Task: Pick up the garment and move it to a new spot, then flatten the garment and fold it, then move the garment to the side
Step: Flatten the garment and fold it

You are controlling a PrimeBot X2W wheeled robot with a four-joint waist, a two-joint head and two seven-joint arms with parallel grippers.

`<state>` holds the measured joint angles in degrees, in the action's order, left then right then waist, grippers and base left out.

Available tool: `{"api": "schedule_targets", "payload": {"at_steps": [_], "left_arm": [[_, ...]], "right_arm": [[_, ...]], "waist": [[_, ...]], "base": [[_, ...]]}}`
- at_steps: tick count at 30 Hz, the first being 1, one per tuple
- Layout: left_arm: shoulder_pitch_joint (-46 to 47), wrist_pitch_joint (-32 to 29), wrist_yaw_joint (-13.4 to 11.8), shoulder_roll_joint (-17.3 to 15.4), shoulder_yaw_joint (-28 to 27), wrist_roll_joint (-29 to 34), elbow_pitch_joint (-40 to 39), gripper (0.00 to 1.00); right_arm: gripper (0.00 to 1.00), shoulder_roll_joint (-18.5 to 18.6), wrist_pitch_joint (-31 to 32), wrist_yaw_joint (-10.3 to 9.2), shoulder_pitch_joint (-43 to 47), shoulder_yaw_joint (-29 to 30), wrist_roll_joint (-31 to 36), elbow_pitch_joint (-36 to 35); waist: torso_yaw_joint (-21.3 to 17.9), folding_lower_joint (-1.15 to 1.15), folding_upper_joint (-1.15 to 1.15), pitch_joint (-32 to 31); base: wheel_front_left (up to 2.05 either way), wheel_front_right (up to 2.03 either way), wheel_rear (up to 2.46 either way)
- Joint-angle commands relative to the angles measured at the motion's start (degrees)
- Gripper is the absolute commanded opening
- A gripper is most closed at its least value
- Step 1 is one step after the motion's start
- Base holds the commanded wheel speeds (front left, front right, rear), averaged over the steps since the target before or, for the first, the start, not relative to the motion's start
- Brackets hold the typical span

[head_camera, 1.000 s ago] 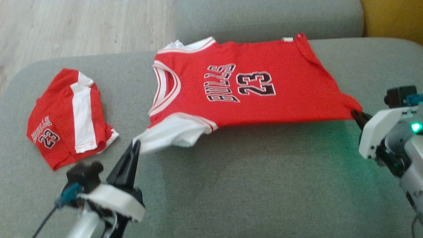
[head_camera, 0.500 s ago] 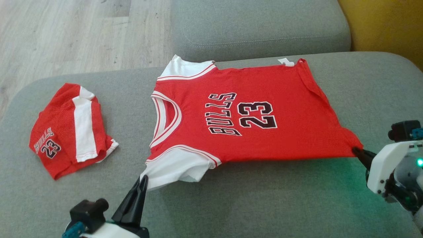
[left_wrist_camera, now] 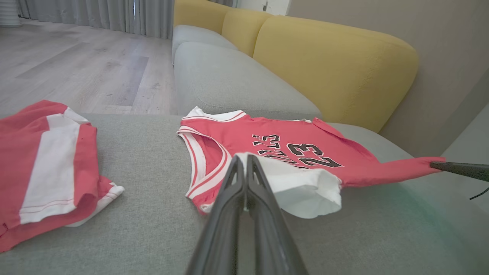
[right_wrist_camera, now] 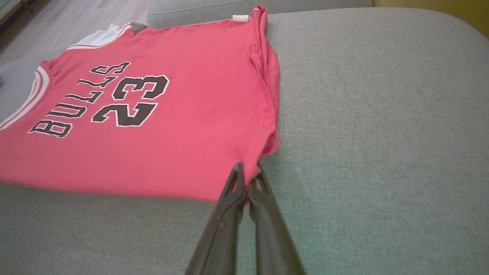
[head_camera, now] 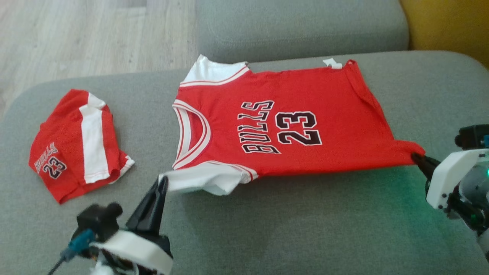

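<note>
Garment (head_camera: 336, 126), a red jersey printed BULLS 23, lay spread across the grey sofa cushion (head_camera: 286, 225) in the head view, neckline toward the robot's left and hem toward its right. The left gripper (head_camera: 163, 180) had its jaws closed on the edge of the near white sleeve, and the right gripper (head_camera: 415, 156) had its jaws pinched on the near hem corner, so the near edge ran taut between them. Folded red-and-white shorts (head_camera: 76, 145) sat well apart on the cushion's left end. Beyond were a second grey cushion (head_camera: 298, 26), pale wood floor (head_camera: 76, 34) and a yellow backrest (head_camera: 450, 23). From the left wrist, the closed jaws held the white sleeve lifted off the grey fabric, the stretched hem corner met the other arm's dark finger at the right, and grey curtains (left_wrist_camera: 95, 15) hung at the far end of the floor, with a beige wall (left_wrist_camera: 439, 23) behind the yellow backrest. From the right wrist, the shut jaws gripped the hem corner; the jersey's far edge with its small white tag (right_wrist_camera: 240, 17) rested on the cushion, and a faint green glow tinted the fabric nearby.
</note>
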<state>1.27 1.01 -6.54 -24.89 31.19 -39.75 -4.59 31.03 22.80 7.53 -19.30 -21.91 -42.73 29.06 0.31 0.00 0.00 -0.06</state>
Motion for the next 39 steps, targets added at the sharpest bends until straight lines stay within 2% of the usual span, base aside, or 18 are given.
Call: {"api": "schedule_targets", "payload": {"at_steps": [1,7,18,24,30,31,32,35,39], "left_arm": [[4.9,-0.1,0.1,-1.3,-3.1,0.5,-0.9,0.0],[10.3,-1.7,1.5,-1.3,-2.5,1.3,2.2,0.0],[29.7,-8.1,8.5,-0.5,1.2,4.5,19.3,0.0],[38.6,-8.4,11.5,0.5,3.8,7.2,29.3,0.0],[44.8,-7.1,13.0,1.8,6.5,9.2,37.4,0.0],[45.6,-6.5,13.1,2.1,6.6,9.2,38.5,0.42],[46.3,-5.6,13.1,2.5,6.6,9.3,39.5,1.0],[48.1,-1.7,12.4,4.0,5.3,8.8,42.4,1.0],[49.1,6.5,10.1,6.6,1.0,6.2,44.1,1.0]], "right_arm": [[0.0,0.7,0.1,-0.04,-2.5,1.1,1.1,-1.9],[0.0,-1.2,1.0,-0.04,-4.9,3.3,3.5,-1.4],[0.0,-5.4,1.5,-0.04,-15.2,4.1,10.9,6.3],[0.0,-7.0,0.7,-0.04,-19.6,2.6,12.9,10.9],[0.0,-8.5,-1.0,-0.04,-23.2,1.1,13.2,14.7],[0.31,-8.6,-1.9,-0.04,-23.8,1.0,13.4,15.0],[1.0,-8.6,-3.3,-0.04,-24.5,1.1,13.8,15.5],[1.0,-9.4,-7.2,-0.04,-26.0,1.9,13.9,17.4],[1.0,-9.9,-16.2,-0.04,-27.0,3.1,13.9,17.7]], "waist": [[0.0,0.0,0.0,1.1],[0.1,0.0,0.0,3.8],[0.0,0.0,0.0,11.8],[-0.5,0.0,0.0,14.3],[-0.9,0.0,0.0,15.9],[-1.0,0.0,0.0,16.0],[-1.0,0.0,0.0,16.2],[-1.0,0.0,0.0,16.3],[-0.7,0.0,0.0,15.2]], "base": [[0.0,0.0,0.0],[0.0,0.0,0.0],[0.0,0.0,0.0],[0.0,0.0,0.0],[0.0,0.0,0.0],[0.0,0.0,0.0],[0.0,0.0,0.0],[0.0,0.0,0.0],[0.0,0.0,0.0]]}}
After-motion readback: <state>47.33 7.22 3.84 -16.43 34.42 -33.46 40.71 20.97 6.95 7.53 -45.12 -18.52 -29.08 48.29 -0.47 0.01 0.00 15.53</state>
